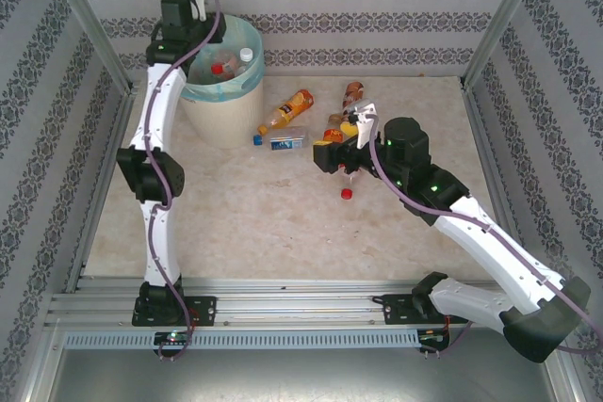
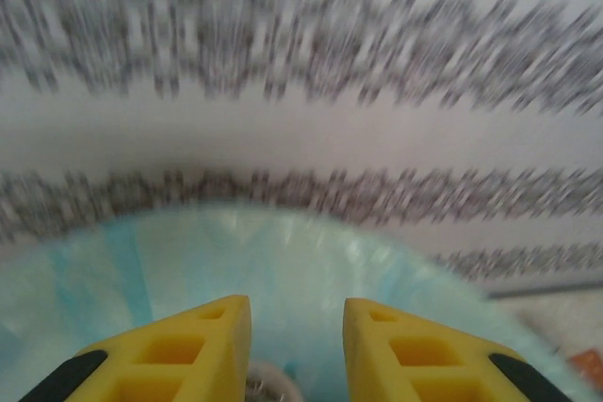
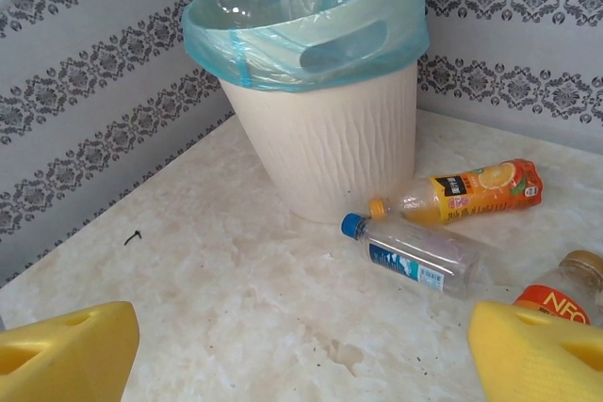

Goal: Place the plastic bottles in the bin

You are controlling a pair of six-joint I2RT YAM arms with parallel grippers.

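Note:
The bin [image 1: 219, 105] stands at the back left, cream with a teal bag, and in the right wrist view the bin [image 3: 330, 138] is straight ahead. Two bottles lie inside it, one red-capped [image 1: 218, 70] and one white-capped [image 1: 246, 55]. My left gripper [image 2: 295, 308] hovers over the bag's rim, mostly shut, with nothing between its yellow fingers. My right gripper [image 3: 301, 327] is open wide, high over the table. Ahead of it lie an orange bottle [image 3: 471, 190] and a clear blue-labelled bottle [image 3: 424, 256]. A brown-capped bottle [image 3: 563, 294] lies beside its right finger.
More bottles lie around the right wrist [image 1: 332, 152]: some behind it [image 1: 353, 91] and a red-capped one [image 1: 347, 193] in front. Patterned walls close in the back and sides. A metal rail [image 1: 283, 303] runs along the near edge.

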